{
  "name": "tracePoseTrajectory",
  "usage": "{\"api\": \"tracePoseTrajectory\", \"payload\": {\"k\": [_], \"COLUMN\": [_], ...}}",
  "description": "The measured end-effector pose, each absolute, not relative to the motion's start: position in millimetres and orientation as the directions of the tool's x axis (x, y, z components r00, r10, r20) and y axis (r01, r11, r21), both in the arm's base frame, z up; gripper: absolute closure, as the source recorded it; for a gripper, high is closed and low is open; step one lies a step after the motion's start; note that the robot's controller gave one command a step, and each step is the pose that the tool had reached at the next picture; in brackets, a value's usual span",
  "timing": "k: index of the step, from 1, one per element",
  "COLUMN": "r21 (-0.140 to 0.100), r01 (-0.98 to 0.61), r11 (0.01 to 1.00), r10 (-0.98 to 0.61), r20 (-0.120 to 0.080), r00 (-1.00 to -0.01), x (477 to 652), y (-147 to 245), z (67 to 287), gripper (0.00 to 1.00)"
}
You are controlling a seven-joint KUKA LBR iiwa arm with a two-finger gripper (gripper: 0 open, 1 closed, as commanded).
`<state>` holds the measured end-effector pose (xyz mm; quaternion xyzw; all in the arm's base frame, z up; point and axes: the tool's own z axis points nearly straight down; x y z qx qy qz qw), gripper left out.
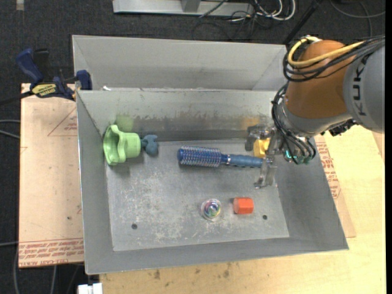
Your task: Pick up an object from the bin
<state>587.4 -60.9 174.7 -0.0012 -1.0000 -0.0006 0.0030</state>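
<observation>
Where the arm comes in from the right of the grey metal bin (153,201), its gripper (266,165) hangs low over the floor near the right wall, at the handle end of a blue plastic hairbrush (211,158). The hairbrush lies flat in the middle of the bin, its bristled head toward the left and its slim handle pointing right, with the tip of the handle reaching up to the gripper. Whether the gripper touches the handle or has closed on it I cannot tell, nor how wide it stands, since the wrist with its orange cover (315,90) and cables hides much of it. Nearer the front wall, below the handle, a small orange block (244,206) sits just beside a small clear glittering ball (212,209), both apart from the hairbrush. At the left end, well apart from the gripper, a light green plastic cup-shaped piece (121,144) lies on its side, with a small dull-blue lump (149,144) touching or just beside it.
</observation>
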Motion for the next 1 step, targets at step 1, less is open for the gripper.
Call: {"api": "tracePoseTrajectory", "payload": {"k": [1], "r21": [0.003], "r01": [0.061], "r11": [0.998], "r10": [0.061], "r20": [0.002], "r00": [-0.998], "x": [635.4], "y": [-21.7], "z": [65.2], "gripper": [0.0]}}
